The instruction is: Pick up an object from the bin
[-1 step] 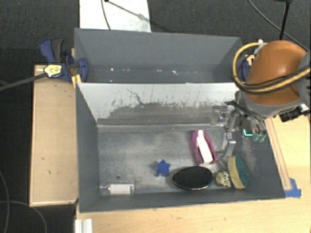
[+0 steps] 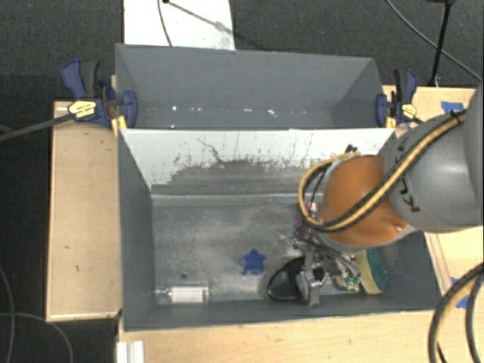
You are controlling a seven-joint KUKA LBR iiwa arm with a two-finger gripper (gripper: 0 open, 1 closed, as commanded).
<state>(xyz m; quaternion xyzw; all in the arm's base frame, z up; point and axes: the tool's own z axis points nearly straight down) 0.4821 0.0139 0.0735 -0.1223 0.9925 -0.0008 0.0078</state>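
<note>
My gripper is low over the bin floor near the front right, under the arm's orange cover. A black rounded object lies right against its left side, touching or nearly touching it. A green and tan flat object lies just to the gripper's right, partly hidden by the arm. A small blue star-shaped piece lies on the floor a little to the left of the black object.
A clear small cylinder lies near the front left wall. The arm comes in from the right and covers the bin's right side. The bin's front wall is close in front of the gripper.
</note>
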